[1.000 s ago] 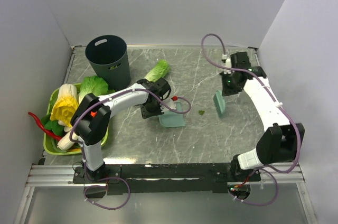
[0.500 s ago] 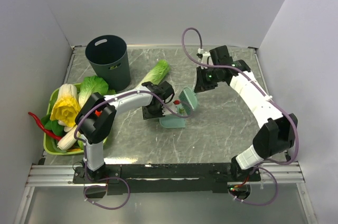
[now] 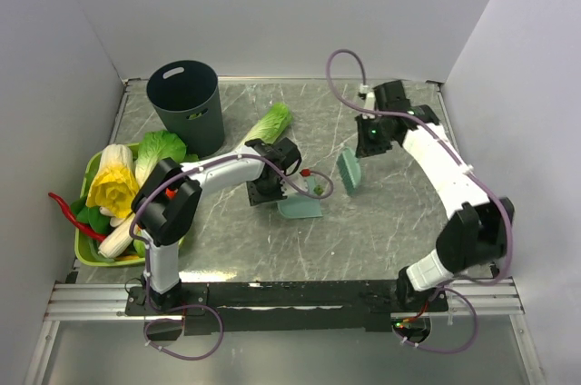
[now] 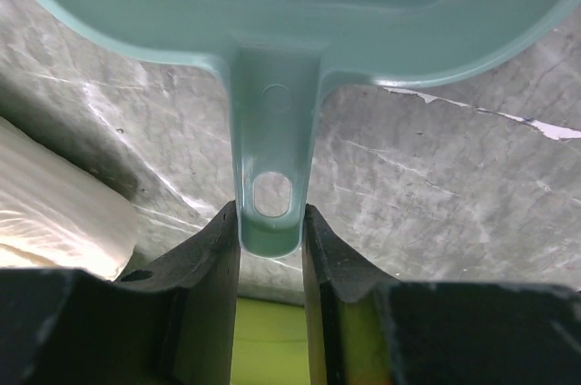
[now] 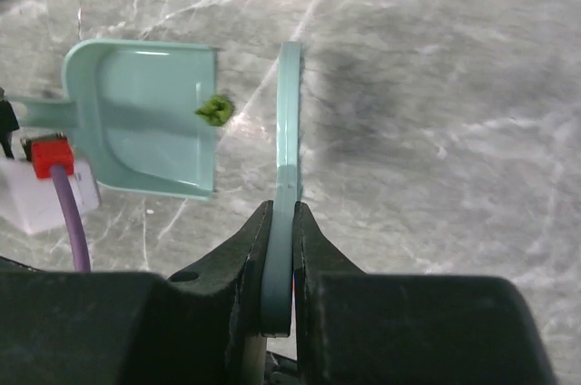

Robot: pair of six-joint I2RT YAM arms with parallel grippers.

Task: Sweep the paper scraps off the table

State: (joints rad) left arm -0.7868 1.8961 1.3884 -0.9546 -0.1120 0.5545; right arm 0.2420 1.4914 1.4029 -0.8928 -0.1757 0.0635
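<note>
Left end effector [image 4: 270, 222]: closed on the tip of the teal dustpan's [image 3: 300, 206] handle, one finger on each side. You hold it by the handle's end so the pan lies flat on the counter [image 3: 381, 231] with its mouth facing right.

Right end effector [image 5: 281, 212]: clamped tight on the teal hand brush [image 5: 289, 113], which shows edge-on between the fingers and points away from the wrist.

Brush position: it stands just right of the dustpan's mouth, apart from it and roughly parallel to the lip, so a leftward stroke runs straight into the pan. You cannot tell whether its tip touches the counter.

Paper scrap [image 5: 214, 110]: one small yellow-green bit sits at the pan's open lip, barely inside. No other scrap shows on the marble.

Step in hand: judging by this layout, you are pushing the last visible bit into the pan.

Next move: a short leftward stroke should carry the scrap deeper before you lift the pan.

Risk: a scrap at the lip can slide off if the pan tips forward.

Bystanders: the dark bin [image 3: 186, 103] stands far left, and the pale-green cabbage [image 3: 270, 122] lies just beyond the left arm.
</note>
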